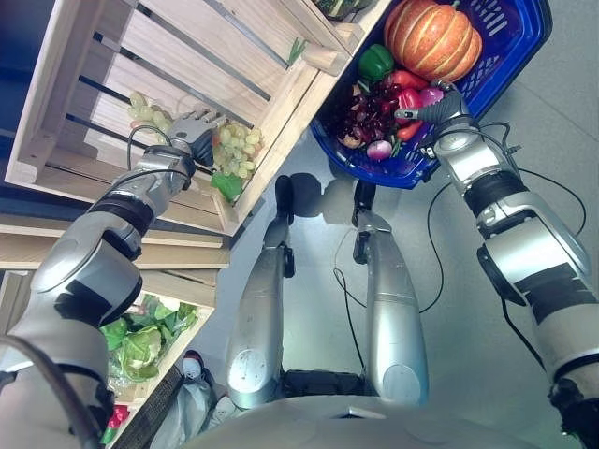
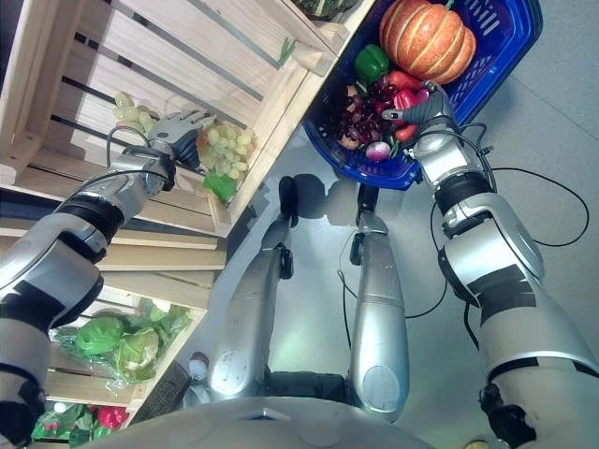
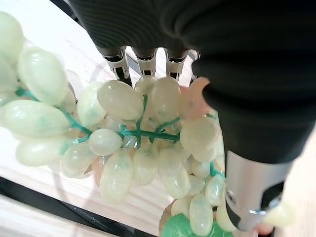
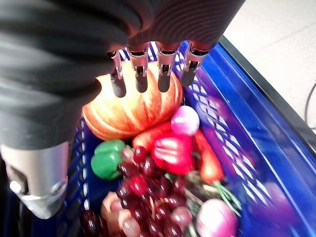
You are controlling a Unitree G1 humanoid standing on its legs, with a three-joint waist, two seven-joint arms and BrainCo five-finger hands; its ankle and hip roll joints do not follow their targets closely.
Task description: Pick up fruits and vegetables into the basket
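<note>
Pale green grapes [image 3: 133, 143]: I see them lying in the wooden crate [image 1: 168, 56], not yet lifted.
Left hand [image 1: 192, 131]: on the bunch — fingers [image 3: 143, 57] and thumb spread, not closed around it.
Right hand [image 1: 432, 110]: hanging over the blue basket [image 4: 256, 148], fingers loose, holding nothing.
Basket load: pumpkin [image 1: 432, 37], green pepper [image 1: 376, 62], dark grapes [image 4: 148, 192] — already inside.

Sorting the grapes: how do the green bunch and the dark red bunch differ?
The green grapes are pale and lie in the wooden crate, at the left robot hand; the red grapes are dark and already lie in the blue basket. Both are bunches.
</note>
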